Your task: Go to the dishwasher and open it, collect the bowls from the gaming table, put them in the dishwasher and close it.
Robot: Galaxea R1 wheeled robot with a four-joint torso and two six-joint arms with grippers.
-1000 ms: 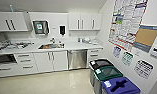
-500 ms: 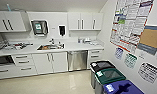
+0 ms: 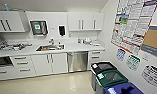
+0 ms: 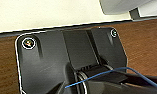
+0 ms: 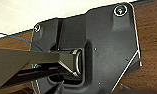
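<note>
Bins stand nearest, along the right wall: a blue bin (image 3: pixel 124 89), then a green bin (image 3: pixel 111 78), then a black bin (image 3: pixel 103 67). Beyond the pale floor (image 3: pixel 56 85), the dishwasher (image 3: pixel 77 61) sits closed under the counter (image 3: pixel 76 47), between white cupboard doors (image 3: pixel 52 63) and drawers (image 3: pixel 95 56). The sink (image 3: pixel 50 47) lies left above it. Whether the grippers are clenched or released, I cannot tell.
</note>
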